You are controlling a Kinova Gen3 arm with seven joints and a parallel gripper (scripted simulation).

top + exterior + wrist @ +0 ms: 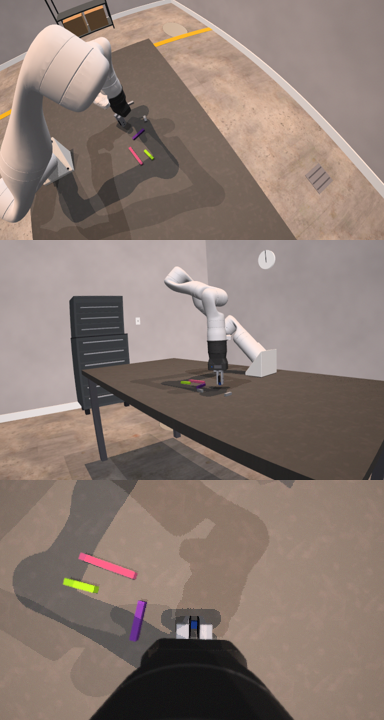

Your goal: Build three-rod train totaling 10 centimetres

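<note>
The table (283, 421) is a long dark slab, and the white arm (216, 324) reaches down onto it from its wedge-shaped base (266, 364). Its end effector (194, 628) points straight down just above the surface, fingers drawn in to a narrow gap and pinched on a small blue rod (194, 625) that shows between the tips in the wrist view.

The other rods lie scattered. The pink rod (135, 155) is the longest, with the lime rod (148, 154) just beside it and roughly parallel but not touching. The purple rod (138, 134) lies apart from that pair, near the end effector and at a different angle. Two grey rods rest on the far side of the arm's shadow: one (145, 118) close to the purple rod, the other (130, 102) near the black wrist.

With blue, purple and grey on hand, a train of purple, grey and blue would make ten, so I judge this to be the carrying step for the blue piece. No two rods are yet joined end to end.

The next move likely calls for bringing the blue rod to one end of the purple rod, turning the wrist so it runs along that rod's line, and lowering it flat before letting go. The piece is tiny, so it could shift on release.
</note>
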